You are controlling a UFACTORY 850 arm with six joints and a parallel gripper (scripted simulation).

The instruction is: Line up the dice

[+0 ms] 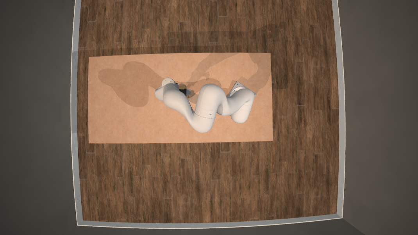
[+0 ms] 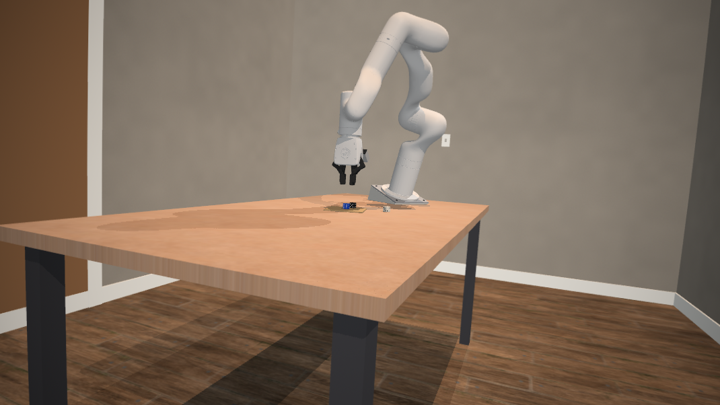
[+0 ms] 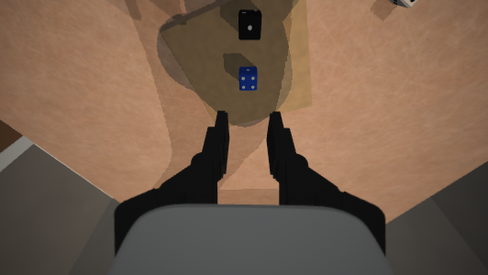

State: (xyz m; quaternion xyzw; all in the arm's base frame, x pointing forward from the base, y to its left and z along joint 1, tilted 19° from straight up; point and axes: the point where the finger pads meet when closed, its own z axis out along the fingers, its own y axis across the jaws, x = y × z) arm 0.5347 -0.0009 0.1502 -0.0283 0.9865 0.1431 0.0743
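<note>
Pincer [image 3: 248, 120] hangs above the counter [image 2: 282, 251], fingers partly spread, pinching nothing.

Two dice sit on the mat [image 3: 300, 87]: black die [image 3: 249, 25] showing one, blue die [image 3: 248, 78] showing four. In the wrist view they line up roughly one behind the other. In the exterior view the black one is nearer the base [image 2: 376, 193]. White die [image 3: 404, 3] is off the mat on the bare counter, cut by the frame edge, so its top face is unreadable. In the exterior view it lies just beside the base plate.

Step in hand, as I judge it: go fetch the white die.
- Travel high enough to pass over the two placed dice without knocking them.
- Come straight down and square the fingers to two opposite side faces, so the top face does not roll.
- Its slot depends on its number, which I cannot tell. If it must go between or ahead of the others, room on the mat looks tight.
- Set it flat, then spread the fingers, then rise vertically.

Writing: none readable. Small marks on the arm link and wrist housing are too small to read.
</note>
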